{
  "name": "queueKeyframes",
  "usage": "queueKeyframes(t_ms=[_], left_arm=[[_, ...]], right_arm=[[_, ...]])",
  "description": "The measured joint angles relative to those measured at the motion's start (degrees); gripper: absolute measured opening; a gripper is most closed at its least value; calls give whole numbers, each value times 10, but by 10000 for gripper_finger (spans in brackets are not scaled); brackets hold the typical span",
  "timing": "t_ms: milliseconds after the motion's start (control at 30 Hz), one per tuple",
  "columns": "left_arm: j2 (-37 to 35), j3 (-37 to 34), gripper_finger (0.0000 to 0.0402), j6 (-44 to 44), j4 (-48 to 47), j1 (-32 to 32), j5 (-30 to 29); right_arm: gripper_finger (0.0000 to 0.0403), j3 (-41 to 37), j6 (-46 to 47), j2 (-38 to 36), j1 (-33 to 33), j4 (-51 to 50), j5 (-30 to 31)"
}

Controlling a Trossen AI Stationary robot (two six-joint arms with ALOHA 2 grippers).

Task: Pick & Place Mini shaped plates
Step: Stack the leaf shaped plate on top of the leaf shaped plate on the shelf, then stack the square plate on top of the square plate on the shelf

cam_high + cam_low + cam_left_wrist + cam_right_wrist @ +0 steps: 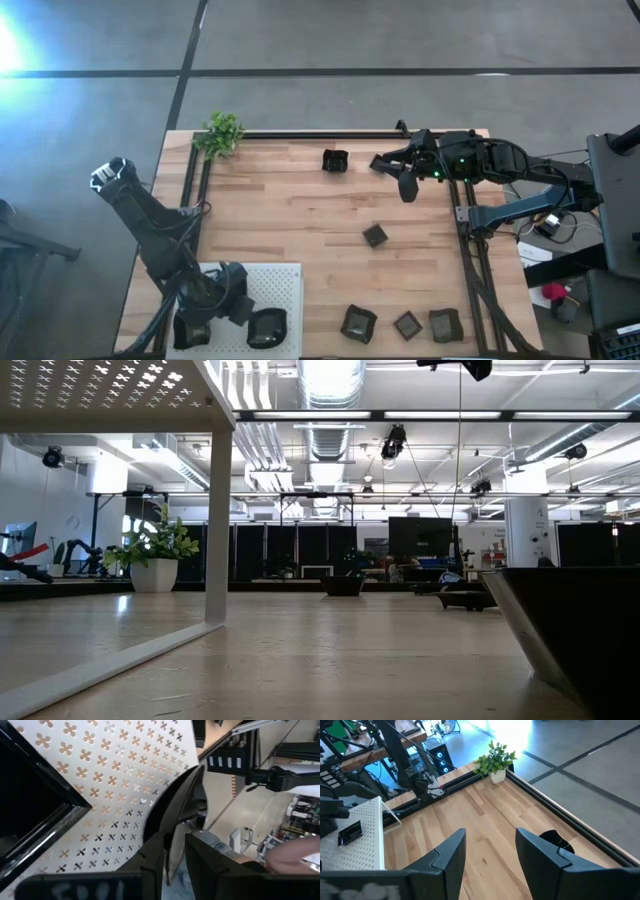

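Several small dark mini plates lie on the wooden table: one near the far edge, one mid-table, and three in a row at the near edge. My left gripper is at the near left, over the white perforated board, shut on a dark plate. My right gripper hovers open near the far edge, just right of the far plate, touching nothing. Another dark dish lies on the board. My left gripper pinches the dark plate by its rim between the two fingers. The plate is seen edge-on and reaches out past the fingertips above the perforated board. Whether it touches the board I cannot tell.
A small green plant stands at the far left corner. Black rails run along the far edge and the right side. In the low view, the raised board stands at left and a dark dish is close at right.
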Motion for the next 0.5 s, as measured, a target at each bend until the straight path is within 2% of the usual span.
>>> queueKeyframes(t_ms=[500], left_arm=[[-12, 0, 71, 69, -2, 1, -8]], right_arm=[[167, 0, 0, 0, 0, 0, -1]])
